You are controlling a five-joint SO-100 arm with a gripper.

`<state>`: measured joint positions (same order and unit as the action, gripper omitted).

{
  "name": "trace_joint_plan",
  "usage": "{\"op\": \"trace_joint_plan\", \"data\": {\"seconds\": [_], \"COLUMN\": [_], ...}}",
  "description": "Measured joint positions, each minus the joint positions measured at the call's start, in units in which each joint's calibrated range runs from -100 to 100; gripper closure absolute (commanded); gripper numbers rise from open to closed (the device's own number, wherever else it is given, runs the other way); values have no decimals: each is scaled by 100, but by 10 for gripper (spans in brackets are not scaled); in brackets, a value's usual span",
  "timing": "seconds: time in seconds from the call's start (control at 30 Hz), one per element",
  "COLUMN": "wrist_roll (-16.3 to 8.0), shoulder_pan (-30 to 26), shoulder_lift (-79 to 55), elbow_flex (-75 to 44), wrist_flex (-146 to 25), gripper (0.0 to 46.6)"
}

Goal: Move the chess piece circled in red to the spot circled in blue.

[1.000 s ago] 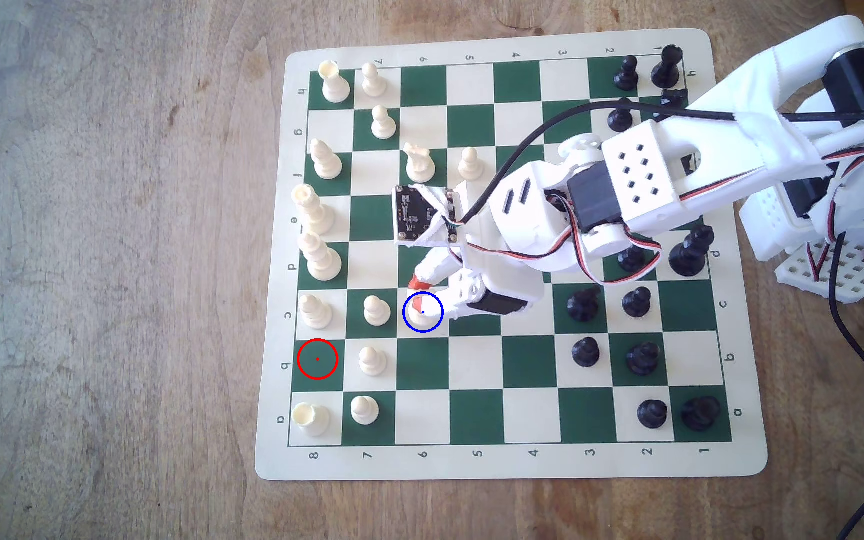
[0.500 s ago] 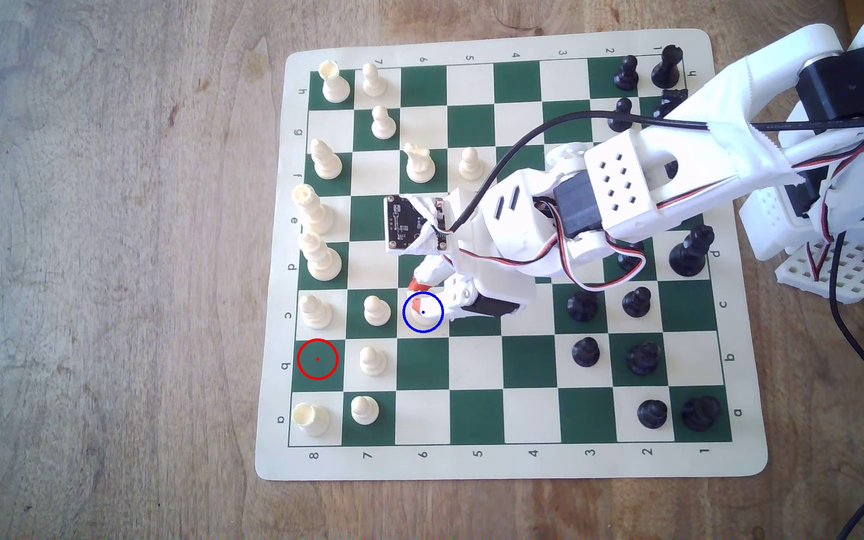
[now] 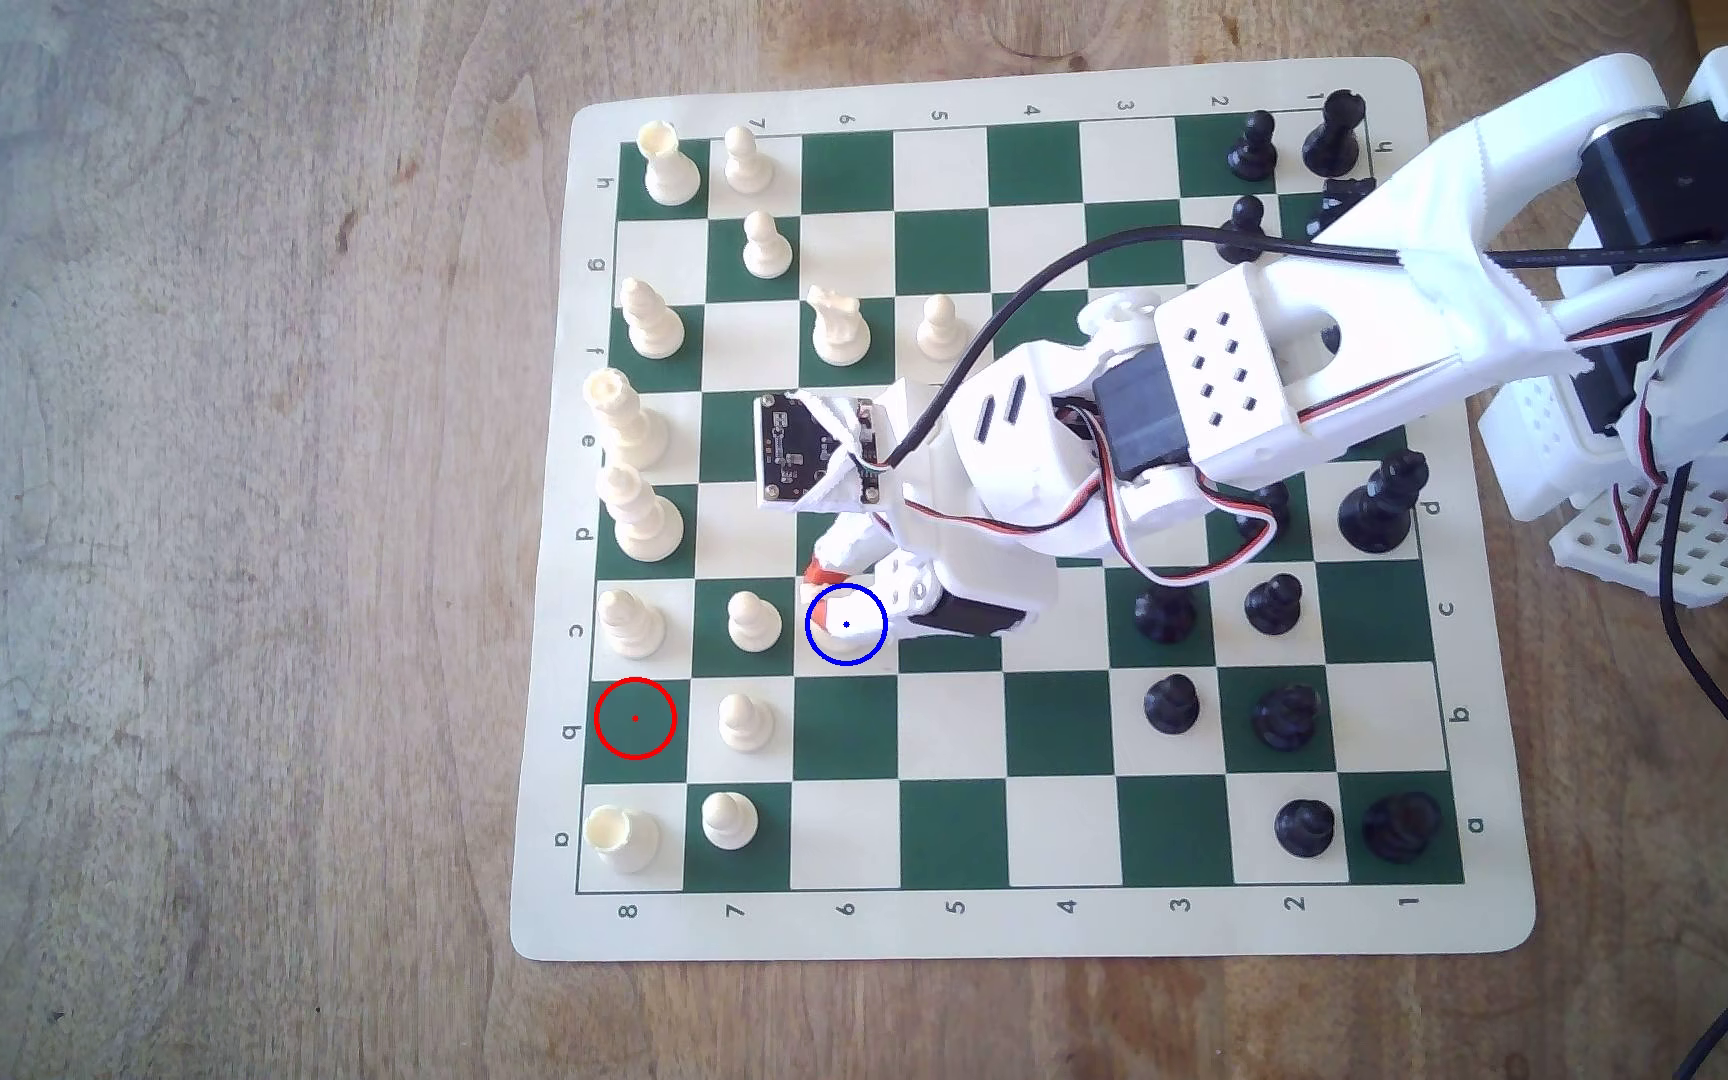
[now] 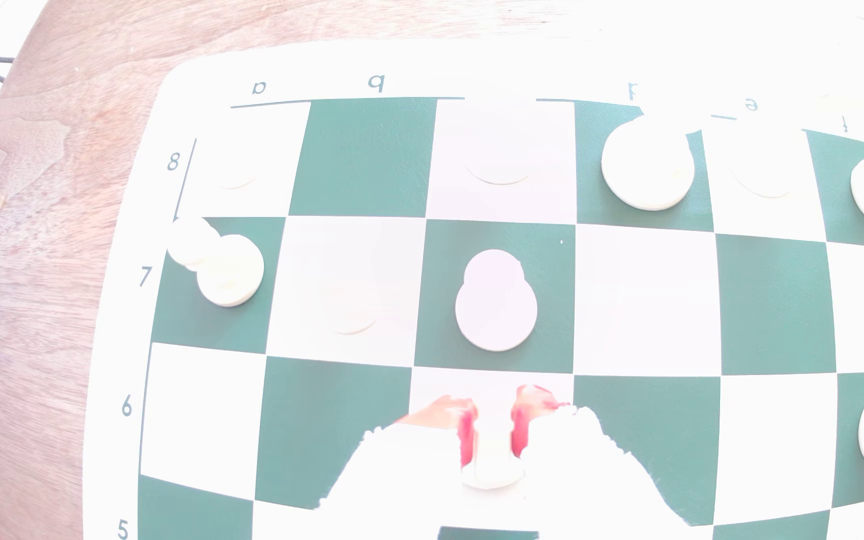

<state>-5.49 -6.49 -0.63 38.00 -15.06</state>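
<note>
Gripper [image 3: 832, 589], white with red-tipped fingers, clamped on small cream-white plastic knight [image 4: 492, 470].
Knight sits at frame centre, inside blue-ringed cream square [image 3: 865, 649]; red-ringed green square [image 3: 635, 719] lower left.

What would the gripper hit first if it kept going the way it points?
Judging by the wrist view, the gripper, closed around the knight, points at the pawn on the next green square. That pawn likely comes first; height is unclear.
</note>
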Motion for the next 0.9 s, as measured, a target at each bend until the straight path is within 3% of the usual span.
{"op": "trace_joint_plan", "data": {"seconds": [0.1, 0.2, 0.27, 0.43, 0.9], "wrist_roll": [0, 0, 24, 88, 88], "shoulder_pan": [0, 0, 0, 0, 0], "shoulder_lift": [0, -8, -8, -8, 134], "elbow_flex": [0, 0, -9, -9, -9], "wrist_flex": [0, 0, -24, -223, -988], "gripper": [451, 406, 345, 302, 283]}}
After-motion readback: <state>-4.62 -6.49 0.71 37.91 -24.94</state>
